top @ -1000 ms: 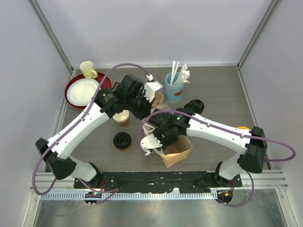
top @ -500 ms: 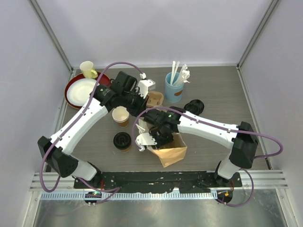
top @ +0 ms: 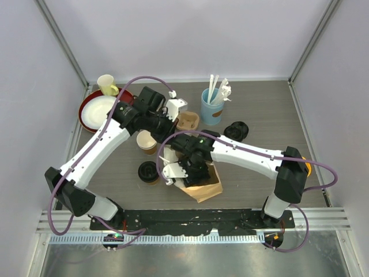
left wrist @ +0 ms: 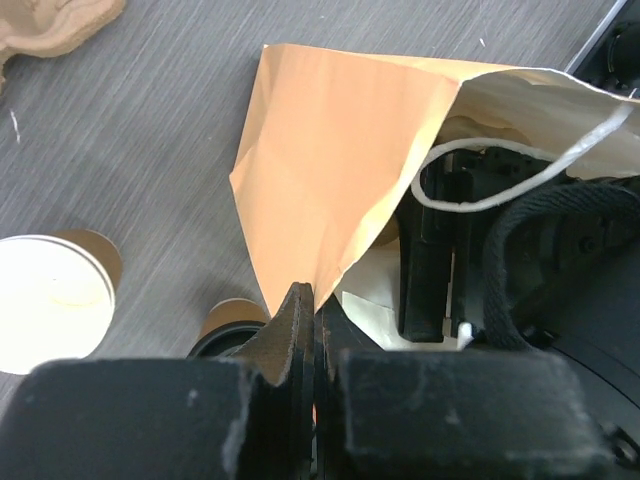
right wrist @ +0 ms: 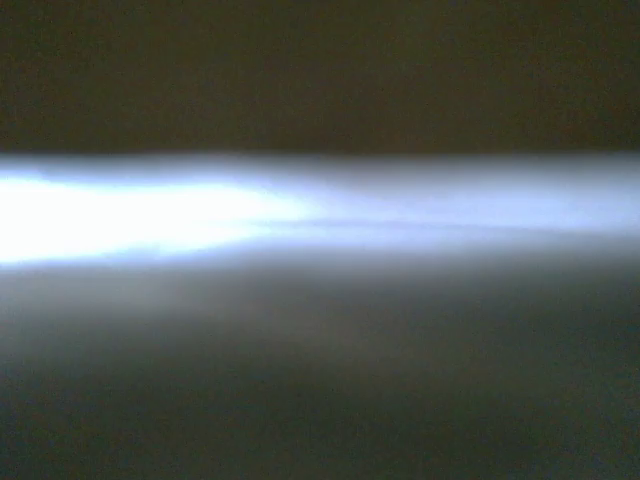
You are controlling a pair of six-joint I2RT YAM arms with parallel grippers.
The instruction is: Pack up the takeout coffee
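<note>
Left tool (left wrist: 312, 300) tight on bag (left wrist: 330, 150) rim, lidded cup (left wrist: 232, 318) near it (right tool (left wrist: 440, 250) state unclear)

We see a dark grey, wood-grained counter (top: 271, 115). At its far left corner lies a red plate (top: 91, 130) bearing a white one, with a yellow mug (top: 105, 85) at its far edge. Far centre stands a blue cup (top: 211, 112) of white utensils, and a brown pulp carrier (top: 189, 121) lies just beside it. Black lids (top: 236, 131) sit to the right. Nearer us are a lidless paper cup (top: 146, 140), a lidded cup (top: 149, 171) and a brown paper bag (top: 204, 186).
</note>
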